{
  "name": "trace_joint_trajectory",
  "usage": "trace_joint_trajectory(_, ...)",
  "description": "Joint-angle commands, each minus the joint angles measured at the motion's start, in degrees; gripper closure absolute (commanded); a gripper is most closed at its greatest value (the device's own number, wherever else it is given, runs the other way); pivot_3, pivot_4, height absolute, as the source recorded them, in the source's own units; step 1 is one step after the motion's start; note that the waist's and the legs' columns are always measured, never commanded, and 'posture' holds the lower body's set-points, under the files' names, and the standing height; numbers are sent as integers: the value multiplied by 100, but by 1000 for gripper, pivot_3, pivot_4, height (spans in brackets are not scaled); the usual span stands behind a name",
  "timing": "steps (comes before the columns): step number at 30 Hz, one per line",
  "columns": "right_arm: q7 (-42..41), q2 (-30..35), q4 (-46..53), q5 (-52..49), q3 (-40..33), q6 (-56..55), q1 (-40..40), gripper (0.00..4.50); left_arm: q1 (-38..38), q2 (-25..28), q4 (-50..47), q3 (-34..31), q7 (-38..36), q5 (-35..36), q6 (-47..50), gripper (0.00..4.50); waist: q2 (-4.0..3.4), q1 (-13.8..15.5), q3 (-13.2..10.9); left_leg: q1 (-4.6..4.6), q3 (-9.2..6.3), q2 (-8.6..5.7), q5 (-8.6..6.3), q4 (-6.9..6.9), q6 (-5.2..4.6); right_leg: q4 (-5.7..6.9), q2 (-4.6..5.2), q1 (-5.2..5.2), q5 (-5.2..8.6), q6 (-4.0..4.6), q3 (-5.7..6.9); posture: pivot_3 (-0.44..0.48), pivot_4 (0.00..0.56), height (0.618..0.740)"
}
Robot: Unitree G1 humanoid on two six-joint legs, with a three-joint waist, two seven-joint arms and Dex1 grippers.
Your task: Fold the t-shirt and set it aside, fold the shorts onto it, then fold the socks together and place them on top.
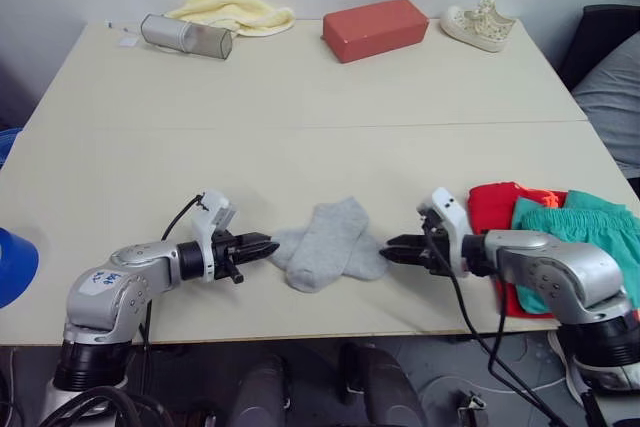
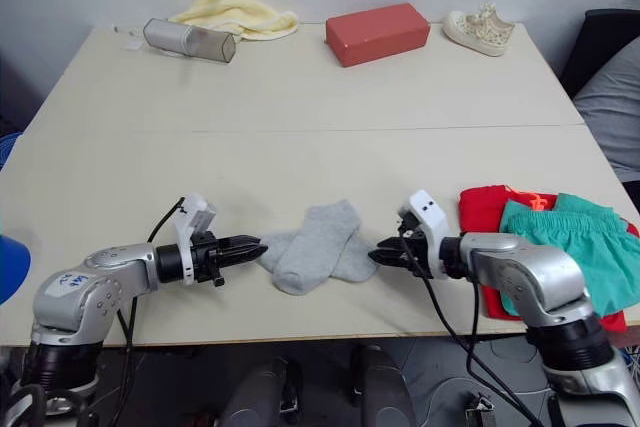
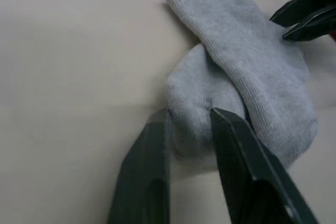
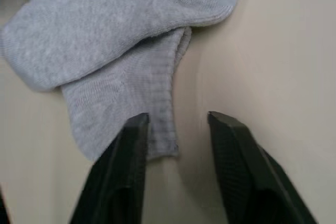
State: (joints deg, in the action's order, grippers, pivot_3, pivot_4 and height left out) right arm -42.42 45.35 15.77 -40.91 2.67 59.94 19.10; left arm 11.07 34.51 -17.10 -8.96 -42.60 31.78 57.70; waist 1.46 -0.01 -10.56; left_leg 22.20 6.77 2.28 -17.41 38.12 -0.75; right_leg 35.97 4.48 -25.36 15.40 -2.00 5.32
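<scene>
Two light grey socks (image 1: 325,242) lie crossed over each other near the table's front edge, between my two grippers. My left gripper (image 1: 268,245) is open at their left end, and in the left wrist view its fingers (image 3: 244,156) straddle the toe of one sock (image 3: 236,66). At their right end my right gripper (image 1: 390,247) is open too, with a sock's ribbed edge (image 4: 157,103) between its fingers (image 4: 233,150). To the right lies the red t-shirt (image 1: 490,209), folded, with the teal shorts (image 1: 585,232) on top of it.
Along the table's far edge sit a pale yellow cloth (image 1: 232,7), a silver cylinder (image 1: 185,37), a red box (image 1: 375,29) and a cream shoe (image 1: 478,25). A blue object (image 1: 12,265) shows at the left edge, a dark chair (image 1: 605,37) at the right.
</scene>
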Motion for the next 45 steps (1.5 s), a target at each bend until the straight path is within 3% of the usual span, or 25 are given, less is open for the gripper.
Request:
trace_joint_trajectory(1,-715,398,217,-373,-409,20,190,1457,-94,487,-132,-439,-249,486,550,1899,0,0,0,-1,0,0,0,0,-1,0,0,0,0,0,0,0,150,740)
trace_joint_trajectory(3,-1051,527,70,-506,-376,143,645,784,-285,1039,-268,-515,-467,851,1317,1291,-6,-34,-4,-2,1,2,-1,0,-1,-2,-2,-1,-3,6,0,0,150,740)
trace_joint_trajectory(5,-869,394,-230,-348,-73,477,1291,44,-434,1226,-517,-522,-525,1253,1848,631,-5,-147,-10,-5,9,10,1,0,1,-1,-6,-4,-5,13,-3,0,150,740)
trace_joint_trajectory(7,-779,201,-501,-158,210,585,1711,0,-389,1022,-630,-534,-384,1556,2117,24,-12,-146,-10,-9,7,9,7,-3,3,-1,-3,-4,-5,15,-4,0,150,740)
trace_joint_trajectory(17,-764,-801,-1826,972,1401,278,3116,0,-150,-619,-1041,-18,1354,1273,2177,24,-13,47,-9,1,0,-12,26,-2,20,-2,16,-3,-14,5,-3,0,150,740)
trace_joint_trajectory(32,-905,-1541,-3365,2269,1952,-287,3665,0,-137,-721,-1153,826,1957,1025,2243,24,-20,111,-4,-2,0,-45,48,0,-25,-7,48,6,-60,-6,-6,0,150,740)
trace_joint_trajectory(36,-1060,-1630,-3516,2386,1959,-345,3645,0,-95,-808,-1130,894,2050,949,2176,939,-23,116,-3,-2,0,-59,46,-1,-24,-15,63,11,-72,-21,-5,0,150,740)
trace_joint_trajectory(37,-1085,-1640,-3527,2416,1959,-355,3638,176,-82,-817,-1126,913,2060,935,2180,1231,-23,116,-3,-3,0,-61,46,-1,-24,-18,65,14,-75,-23,-5,0,150,740)
trace_joint_trajectory(41,-1150,-1669,-3420,2466,1898,-389,3530,1265,59,-916,-1076,1014,2167,846,2226,2504,-23,117,-3,-1,0,-62,43,-3,-26,-35,67,20,-85,-28,-3,0,150,740)
trace_joint_trajectory(45,-1231,-1631,-3214,2447,1808,-346,3452,2715,103,-975,-1113,960,2146,911,2304,3802,-23,112,-3,4,0,-61,38,-7,-32,-44,68,19,-85,-28,0,0,150,740)
